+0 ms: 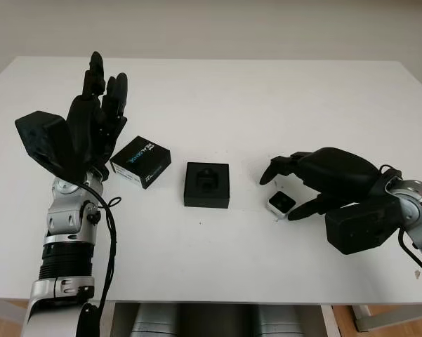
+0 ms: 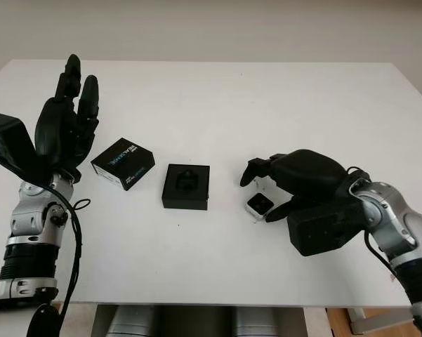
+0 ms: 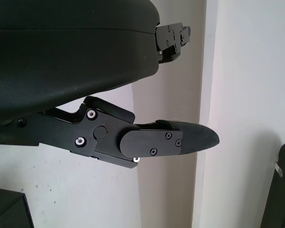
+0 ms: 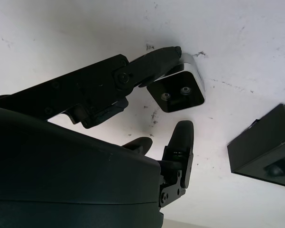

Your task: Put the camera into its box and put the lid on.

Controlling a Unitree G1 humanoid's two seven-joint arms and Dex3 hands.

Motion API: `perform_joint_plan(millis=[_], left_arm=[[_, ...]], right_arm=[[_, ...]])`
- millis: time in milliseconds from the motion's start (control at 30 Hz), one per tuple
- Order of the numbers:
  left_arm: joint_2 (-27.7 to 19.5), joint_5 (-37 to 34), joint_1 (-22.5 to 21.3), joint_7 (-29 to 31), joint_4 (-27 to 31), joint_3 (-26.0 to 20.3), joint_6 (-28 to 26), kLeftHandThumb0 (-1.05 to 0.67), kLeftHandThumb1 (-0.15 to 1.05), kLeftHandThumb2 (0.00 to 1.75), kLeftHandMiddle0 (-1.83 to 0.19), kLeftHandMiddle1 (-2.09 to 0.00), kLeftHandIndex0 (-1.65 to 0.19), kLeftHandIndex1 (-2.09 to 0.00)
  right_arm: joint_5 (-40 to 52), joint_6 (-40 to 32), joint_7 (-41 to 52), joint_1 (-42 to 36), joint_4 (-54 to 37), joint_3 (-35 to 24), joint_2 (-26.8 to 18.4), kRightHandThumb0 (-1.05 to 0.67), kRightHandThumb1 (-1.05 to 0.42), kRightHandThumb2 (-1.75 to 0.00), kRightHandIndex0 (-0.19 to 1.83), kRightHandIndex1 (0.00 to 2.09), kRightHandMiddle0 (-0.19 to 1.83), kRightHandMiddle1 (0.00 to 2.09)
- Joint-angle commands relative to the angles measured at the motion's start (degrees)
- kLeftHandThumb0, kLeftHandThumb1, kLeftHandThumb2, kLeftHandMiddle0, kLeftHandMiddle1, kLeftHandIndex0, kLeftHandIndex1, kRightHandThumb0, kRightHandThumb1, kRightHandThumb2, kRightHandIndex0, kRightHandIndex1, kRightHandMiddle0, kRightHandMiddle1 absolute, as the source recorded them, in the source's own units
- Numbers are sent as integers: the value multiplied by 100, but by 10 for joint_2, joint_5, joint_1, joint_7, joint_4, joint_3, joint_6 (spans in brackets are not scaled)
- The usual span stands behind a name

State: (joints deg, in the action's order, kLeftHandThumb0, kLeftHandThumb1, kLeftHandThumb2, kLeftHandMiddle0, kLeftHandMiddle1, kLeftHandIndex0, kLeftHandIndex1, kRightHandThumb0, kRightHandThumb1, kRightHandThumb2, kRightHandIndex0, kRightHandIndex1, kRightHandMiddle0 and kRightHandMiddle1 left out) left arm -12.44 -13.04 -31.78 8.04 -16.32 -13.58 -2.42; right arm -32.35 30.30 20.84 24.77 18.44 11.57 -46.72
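Note:
The small silver camera (image 1: 281, 203) with a black face lies on the white table (image 1: 267, 105) to the right of its box. My right hand (image 1: 279, 189) arches over it, open. One finger (image 4: 151, 64) touches the camera's (image 4: 178, 92) edge, while the thumb (image 4: 182, 140) stands a little apart on the other side. At the table's middle sits the open black box (image 1: 206, 184) with a dark insert. Left of it lies the black lid (image 1: 140, 161) with blue lettering. My left hand (image 1: 98, 112) is raised above the table just left of the lid, open.
The table's near edge runs under my left forearm. A black cable (image 1: 111, 239) hangs along the left forearm. Bare white tabletop stretches behind the box and lid.

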Motion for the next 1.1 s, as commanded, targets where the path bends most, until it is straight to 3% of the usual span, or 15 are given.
perform_joint_plan(millis=[0,367,567,1067], left_arm=[[0,0,2,-2,14,1,-1,-62,105,40,12,-5,18,-3],[3,0,5,-6,20,1,-6,-63,105,39,14,-5,19,-4],[3,1,9,-3,24,3,-6,-63,105,40,14,-5,19,-4],[1,5,15,-6,33,5,-12,-62,105,42,14,-5,18,-4]], right_arm=[[-1,10,-8,14,8,2,2,-48,-86,-5,33,32,18,115],[-16,22,-17,23,28,11,-1,-45,-88,-6,31,31,19,125],[-18,18,-14,25,28,10,-4,-42,-90,-6,32,29,17,144],[-4,34,-19,24,44,7,-3,-36,-93,-6,37,27,33,150]])
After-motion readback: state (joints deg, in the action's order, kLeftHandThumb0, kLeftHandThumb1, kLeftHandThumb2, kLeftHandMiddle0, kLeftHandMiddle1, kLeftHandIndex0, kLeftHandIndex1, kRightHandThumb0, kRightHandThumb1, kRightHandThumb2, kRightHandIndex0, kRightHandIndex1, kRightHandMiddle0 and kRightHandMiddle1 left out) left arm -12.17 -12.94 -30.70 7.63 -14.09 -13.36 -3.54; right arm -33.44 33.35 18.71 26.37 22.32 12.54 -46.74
